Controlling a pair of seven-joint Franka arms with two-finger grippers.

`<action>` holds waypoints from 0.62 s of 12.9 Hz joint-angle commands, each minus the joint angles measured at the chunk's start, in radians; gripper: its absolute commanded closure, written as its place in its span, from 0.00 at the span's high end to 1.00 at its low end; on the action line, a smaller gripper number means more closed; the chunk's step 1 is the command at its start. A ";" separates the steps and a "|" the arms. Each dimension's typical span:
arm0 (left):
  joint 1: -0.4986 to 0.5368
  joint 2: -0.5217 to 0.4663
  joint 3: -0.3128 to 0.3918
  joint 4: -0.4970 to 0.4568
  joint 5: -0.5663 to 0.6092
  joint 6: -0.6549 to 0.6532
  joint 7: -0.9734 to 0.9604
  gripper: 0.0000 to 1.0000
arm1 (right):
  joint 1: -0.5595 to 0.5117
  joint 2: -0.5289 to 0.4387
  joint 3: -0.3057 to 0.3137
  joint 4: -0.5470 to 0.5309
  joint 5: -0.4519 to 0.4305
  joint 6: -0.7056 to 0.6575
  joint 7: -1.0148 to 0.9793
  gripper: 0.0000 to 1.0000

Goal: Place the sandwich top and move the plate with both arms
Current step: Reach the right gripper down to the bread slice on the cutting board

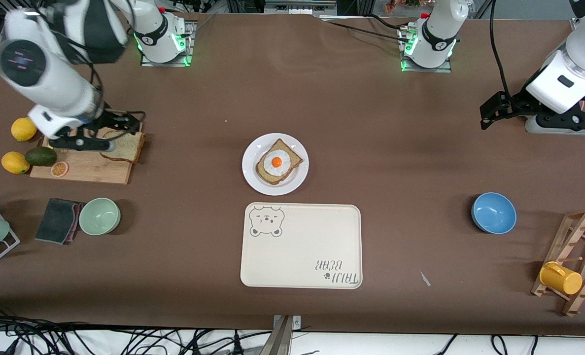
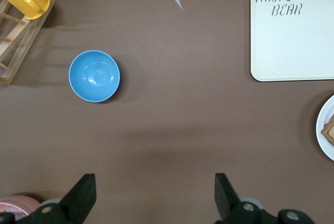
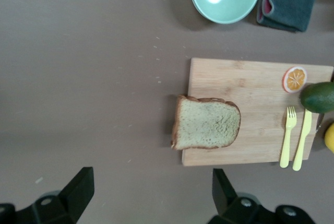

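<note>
My right gripper (image 3: 148, 195) hangs over the cutting board (image 1: 87, 170), jaws wide, holding nothing — the bread slice (image 3: 206, 122) lies on the board's edge toward the plate (image 1: 253, 173), which sits near three o'clock from it. I want to drop straight down, straddle the crusts, pinch gently. Left gripper (image 2: 155, 195) waits at its end of the table, open, empty.

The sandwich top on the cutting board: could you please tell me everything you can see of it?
The sandwich top is one slice of light brown wholegrain bread with a darker crust, squarish with one domed edge. It lies flat on the wooden cutting board, at the corner toward the plate, with one edge overhanging the board's rim. Nothing rests on it. The right gripper hangs above the board with jaws open, not touching it.
</note>
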 commanded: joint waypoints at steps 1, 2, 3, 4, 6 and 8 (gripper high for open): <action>0.009 0.012 0.000 0.021 -0.031 -0.016 0.013 1.00 | 0.004 0.070 0.020 -0.129 -0.125 0.103 0.162 1.00; 0.009 0.012 -0.001 0.021 -0.031 -0.016 0.013 1.00 | 0.006 0.129 0.022 -0.136 -0.178 0.106 0.181 1.00; 0.009 0.012 -0.001 0.021 -0.031 -0.018 0.011 1.00 | 0.015 0.175 0.025 -0.140 -0.237 0.106 0.215 0.99; 0.009 0.012 -0.001 0.021 -0.031 -0.019 0.009 1.00 | 0.018 0.198 0.042 -0.143 -0.299 0.101 0.288 0.99; 0.009 0.012 -0.001 0.023 -0.031 -0.032 0.006 1.00 | 0.032 0.258 0.080 -0.159 -0.423 0.100 0.514 0.95; 0.008 0.012 -0.001 0.023 -0.031 -0.032 0.006 1.00 | 0.040 0.305 0.080 -0.159 -0.486 0.095 0.629 0.92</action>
